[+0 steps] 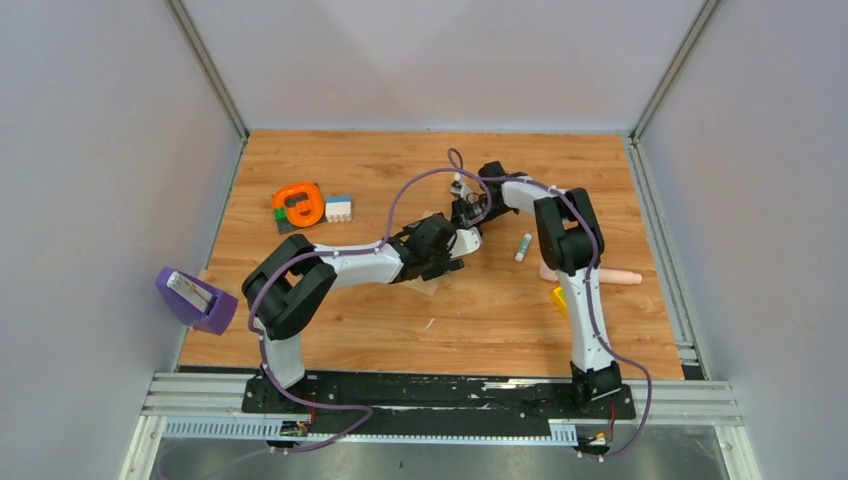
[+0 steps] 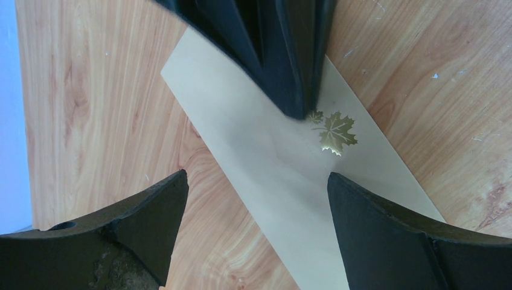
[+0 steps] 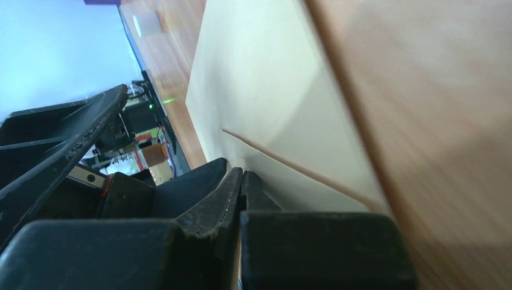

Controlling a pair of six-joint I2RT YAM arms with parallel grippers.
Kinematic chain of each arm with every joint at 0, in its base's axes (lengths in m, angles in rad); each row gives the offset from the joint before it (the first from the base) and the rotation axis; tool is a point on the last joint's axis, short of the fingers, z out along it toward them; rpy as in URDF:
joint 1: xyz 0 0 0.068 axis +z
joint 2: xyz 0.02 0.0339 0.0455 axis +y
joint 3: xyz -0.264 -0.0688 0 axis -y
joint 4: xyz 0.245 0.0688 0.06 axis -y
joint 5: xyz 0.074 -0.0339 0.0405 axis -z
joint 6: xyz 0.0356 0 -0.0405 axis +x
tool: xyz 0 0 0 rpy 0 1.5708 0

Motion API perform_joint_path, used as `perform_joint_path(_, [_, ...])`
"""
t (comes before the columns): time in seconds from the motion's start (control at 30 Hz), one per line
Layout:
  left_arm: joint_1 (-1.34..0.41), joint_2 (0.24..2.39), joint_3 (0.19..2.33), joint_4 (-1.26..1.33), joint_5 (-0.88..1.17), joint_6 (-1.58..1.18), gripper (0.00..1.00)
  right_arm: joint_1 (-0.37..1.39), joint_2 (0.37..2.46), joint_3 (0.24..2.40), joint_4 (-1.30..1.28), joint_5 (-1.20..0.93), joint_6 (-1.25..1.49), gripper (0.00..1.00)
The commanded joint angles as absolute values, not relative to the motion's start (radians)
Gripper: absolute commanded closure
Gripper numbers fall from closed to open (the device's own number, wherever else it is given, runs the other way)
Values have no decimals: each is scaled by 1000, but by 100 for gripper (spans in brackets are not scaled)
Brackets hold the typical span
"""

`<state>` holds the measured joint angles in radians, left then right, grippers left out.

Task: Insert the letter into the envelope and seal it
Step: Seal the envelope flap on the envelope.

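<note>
Sealing: R gripper [image 2: 297,109] pressed together, tip on flat tan paper envelope [image 2: 241,127] by gold leaf sticker [image 2: 337,133], mid-frame; L gripper [image 2: 256,187] spread. Next: firm flap press.

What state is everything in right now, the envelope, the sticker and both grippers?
envelope: flat on the table, flap folded down.
gold maple-leaf sticker: stuck on the envelope.
left gripper: open, above the envelope, holding nothing.
right gripper: shut, tip on the envelope beside the sticker.
</note>
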<state>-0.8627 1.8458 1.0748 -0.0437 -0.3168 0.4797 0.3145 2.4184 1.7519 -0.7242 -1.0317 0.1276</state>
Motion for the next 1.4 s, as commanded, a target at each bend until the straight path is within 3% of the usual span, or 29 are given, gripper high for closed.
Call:
perform_joint_path(0.0, [-870,1874,1081,-110,-304,475,6,380,2427,1726,-728,-1042,84,100])
perform_joint_path(0.47, [-870,1863,1079,-111,-305,474,6,422,2447,1707,-729,-944,79,100])
perform_joint_path(0.87, [-869,1726,1012,-157,-170,509,5,384,2473,1738,-729,-931,97,100])
perform_joint_path(1.37, [-872,1833,1046,-177,-245,502,6,409,2453,1746,-730,-953,95,100])
